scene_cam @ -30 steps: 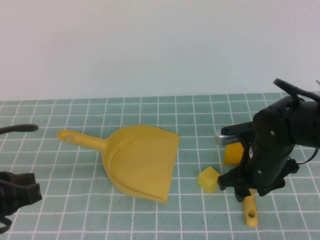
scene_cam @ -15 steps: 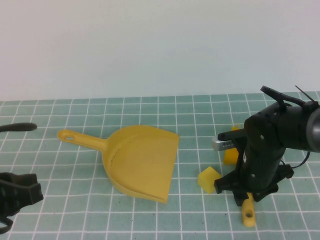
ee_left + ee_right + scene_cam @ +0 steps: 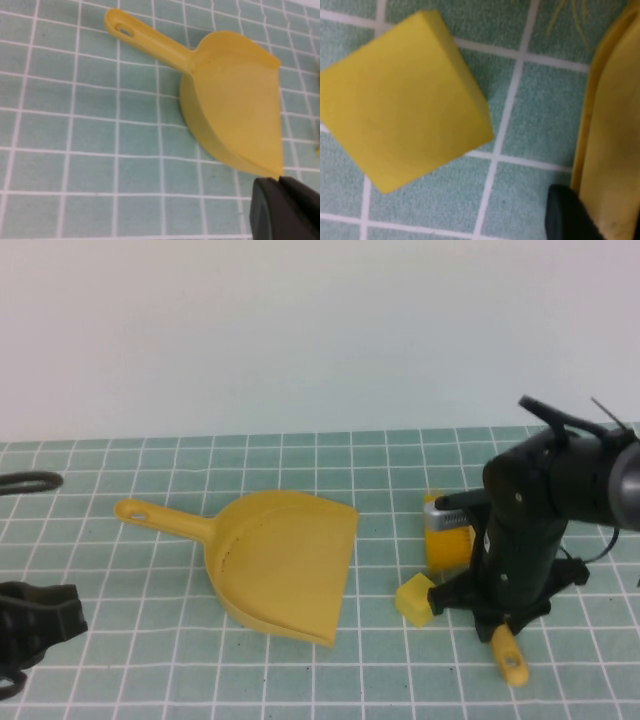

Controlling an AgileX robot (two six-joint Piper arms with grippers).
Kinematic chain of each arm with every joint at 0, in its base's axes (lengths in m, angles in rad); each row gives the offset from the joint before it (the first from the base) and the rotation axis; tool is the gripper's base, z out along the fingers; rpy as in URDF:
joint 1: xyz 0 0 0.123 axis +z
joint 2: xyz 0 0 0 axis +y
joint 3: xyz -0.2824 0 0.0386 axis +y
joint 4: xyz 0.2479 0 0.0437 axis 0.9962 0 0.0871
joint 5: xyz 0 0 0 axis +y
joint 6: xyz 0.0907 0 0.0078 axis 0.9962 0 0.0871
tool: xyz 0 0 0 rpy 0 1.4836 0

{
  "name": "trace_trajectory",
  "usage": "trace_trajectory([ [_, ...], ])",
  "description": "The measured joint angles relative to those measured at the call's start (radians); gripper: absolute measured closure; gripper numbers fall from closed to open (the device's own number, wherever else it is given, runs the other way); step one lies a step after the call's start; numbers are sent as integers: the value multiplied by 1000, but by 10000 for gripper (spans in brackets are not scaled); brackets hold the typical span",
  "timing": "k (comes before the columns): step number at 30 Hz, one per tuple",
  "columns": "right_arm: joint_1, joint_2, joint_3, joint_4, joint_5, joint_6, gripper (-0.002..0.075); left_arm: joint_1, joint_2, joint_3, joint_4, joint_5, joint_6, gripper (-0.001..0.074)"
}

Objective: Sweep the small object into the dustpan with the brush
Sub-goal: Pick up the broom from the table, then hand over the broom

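Note:
The small yellow cube (image 3: 416, 598) lies on the green grid mat between the dustpan's open mouth and my right arm; it also fills the right wrist view (image 3: 402, 97). The yellow dustpan (image 3: 285, 560) lies flat, its handle pointing left, also seen in the left wrist view (image 3: 235, 100). My right gripper (image 3: 497, 618) points down, shut on the brush's handle (image 3: 615, 150), with one black finger (image 3: 565, 215) pressed against it. The brush head (image 3: 447, 540) stands just behind the cube. My left gripper (image 3: 282, 182) is shut and holds nothing, high at the near left (image 3: 30, 625).
A black cable on my left arm shows above the mat at the far left edge. A pale wall (image 3: 320, 330) rises behind the mat's far edge. The brush's handle end (image 3: 512, 660) sticks out toward the front, below my right arm.
My right gripper's jaws have closed onto the brush handle. The brush has turned, its head now nearer the cube and more upright. The left arm has barely moved.

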Motion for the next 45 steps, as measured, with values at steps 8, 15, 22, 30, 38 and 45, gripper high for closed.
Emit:
trace_trajectory([
  [8, 19, -104, -196, -16, 120, -24, 536, 0, 0, 0, -397, 4, 151, 612],
  [15, 188, -249, -307, -16, 129, -71, 536, 0, 0, 0, -980, 207, 457, 301],
  [22, 368, -291, -307, -5, 102, -80, 536, 0, 0, 0, -1029, 266, 494, 293],
  [30, 465, -291, -307, 72, 11, -80, 536, 0, 0, 0, -1029, 265, 497, 294],
  [38, 474, -291, -307, 116, 9, -84, 536, 0, 0, 0, -1011, 258, 506, 294],
  [45, 488, -302, -307, 159, 5, -111, 536, 0, 0, 0, -993, 219, 509, 294],
])
